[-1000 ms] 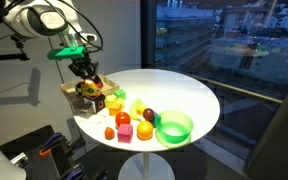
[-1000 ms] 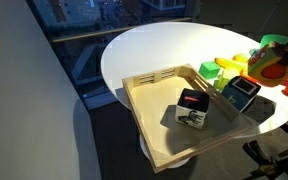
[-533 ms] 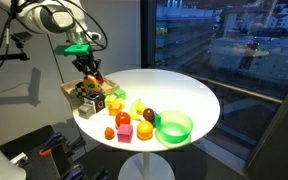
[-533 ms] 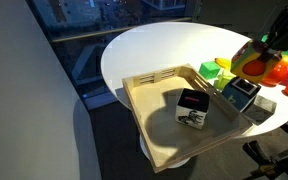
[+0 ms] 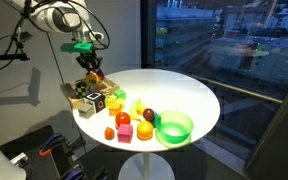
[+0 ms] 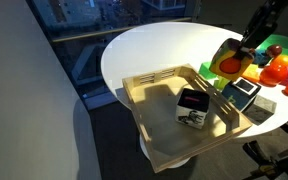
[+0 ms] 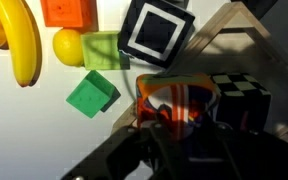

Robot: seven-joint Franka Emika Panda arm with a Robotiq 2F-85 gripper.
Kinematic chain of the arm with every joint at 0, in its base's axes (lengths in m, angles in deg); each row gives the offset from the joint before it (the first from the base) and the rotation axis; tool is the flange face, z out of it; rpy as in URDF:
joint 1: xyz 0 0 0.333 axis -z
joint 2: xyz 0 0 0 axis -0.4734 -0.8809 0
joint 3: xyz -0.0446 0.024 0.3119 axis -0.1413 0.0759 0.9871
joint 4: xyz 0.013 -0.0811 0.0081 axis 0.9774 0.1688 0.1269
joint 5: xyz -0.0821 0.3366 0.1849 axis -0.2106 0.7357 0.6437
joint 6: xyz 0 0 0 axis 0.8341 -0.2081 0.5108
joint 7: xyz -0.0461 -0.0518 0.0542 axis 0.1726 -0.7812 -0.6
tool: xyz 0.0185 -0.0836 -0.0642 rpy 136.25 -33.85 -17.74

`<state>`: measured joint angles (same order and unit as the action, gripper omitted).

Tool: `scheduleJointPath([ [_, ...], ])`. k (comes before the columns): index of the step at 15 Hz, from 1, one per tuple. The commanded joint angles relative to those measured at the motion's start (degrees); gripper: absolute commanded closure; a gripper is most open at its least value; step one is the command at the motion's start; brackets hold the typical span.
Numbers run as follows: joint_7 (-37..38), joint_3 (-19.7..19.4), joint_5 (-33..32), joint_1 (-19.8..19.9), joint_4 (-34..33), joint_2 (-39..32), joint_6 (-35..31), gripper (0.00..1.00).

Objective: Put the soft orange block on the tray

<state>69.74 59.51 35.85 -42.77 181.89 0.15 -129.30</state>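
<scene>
Over the two-o'clock edge of the tray [image 6: 156, 122], my jaws clench the orange block [image 6: 227, 63]; next, I'd carry toward eight o'clock, lower, release.

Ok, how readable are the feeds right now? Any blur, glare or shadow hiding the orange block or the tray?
Wrist view: the soft orange block is close to the lens and out of focus, and the gripper is a dark silhouette. In an exterior view the block is a smeared blob, while the tray reads clearly. In an exterior view the white table is bright, nearly washed out.
</scene>
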Motion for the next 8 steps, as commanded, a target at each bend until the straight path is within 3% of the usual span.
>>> scheduleJointPath([
  [1,2.98,1.63,0.98,0.52,-4.68,-4.32,0.96,0.90],
  [4,5.38,2.56,0.16,0.70,-6.41,-7.22,0.11,0.91],
  [5,6.71,2.92,-0.92,0.76,-6.82,-7.99,0.00,0.56],
  [6,7.62,3.15,-1.20,0.76,-7.16,-8.61,-0.13,0.45],
  [8,9.25,3.49,-1.53,0.74,-7.73,-9.58,-0.02,0.34],
])
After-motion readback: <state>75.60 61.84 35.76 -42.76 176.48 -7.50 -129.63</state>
